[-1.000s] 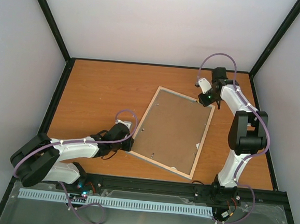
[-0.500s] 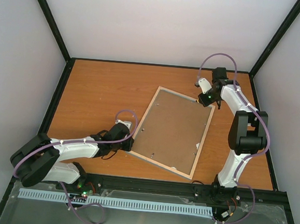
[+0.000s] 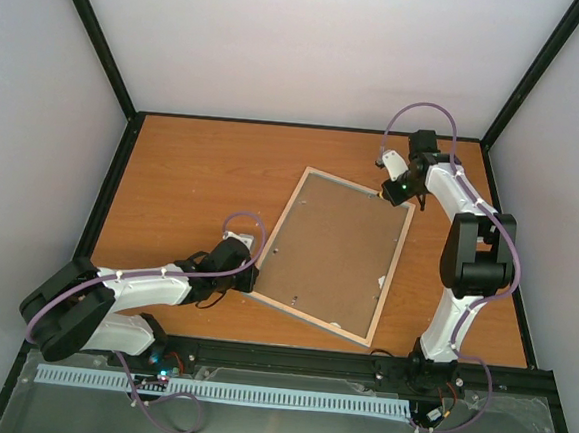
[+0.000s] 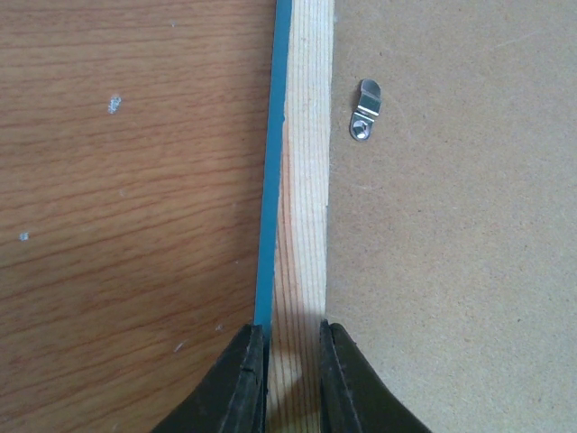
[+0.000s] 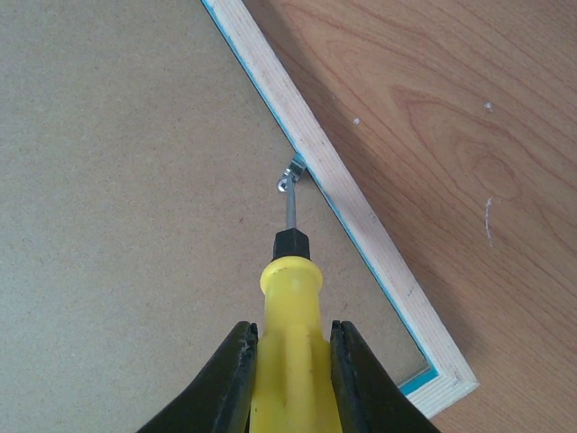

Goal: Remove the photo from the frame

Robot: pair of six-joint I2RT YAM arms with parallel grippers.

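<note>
Two arms stand at the near edge of one table (image 3: 187, 183), each with one gripper. Between them lies one frame (image 3: 280, 231), filled by one board (image 3: 340, 243). There is one screwdriver (image 5: 288, 298). Each wrist view shows one metal clip, and the top view is too small to count the clips surely.

The frame is a large, thin rectangle lying face down on the middle of the table. It is turned so that its long sides run slantwise from near left to far right. Its back rail is pale, straight-grained wood, with a thin blue edge showing along it. The board inside is flat, matt brown fibreboard. It covers the whole opening, so the photo cannot be seen.

Nearest, the left gripper (image 4: 293, 338) is clamped on the frame's left rail close to the near-left corner. One black finger sits on the blue outer edge and the other on the board side. Further along that rail, a small bent clip (image 4: 364, 110) lies flat on the board just beside the wood.

The table is orange-brown wood-grain laminate, smooth, with a few pale specks.

Farthest, at the far right corner of the frame, the right gripper (image 5: 290, 334) is closed around the screwdriver's round, glossy yellow handle. A black collar and a slim steel shaft lead to a second clip (image 5: 290, 173). That clip sits where the board meets the rail, and the shaft's tip reaches it.
</note>
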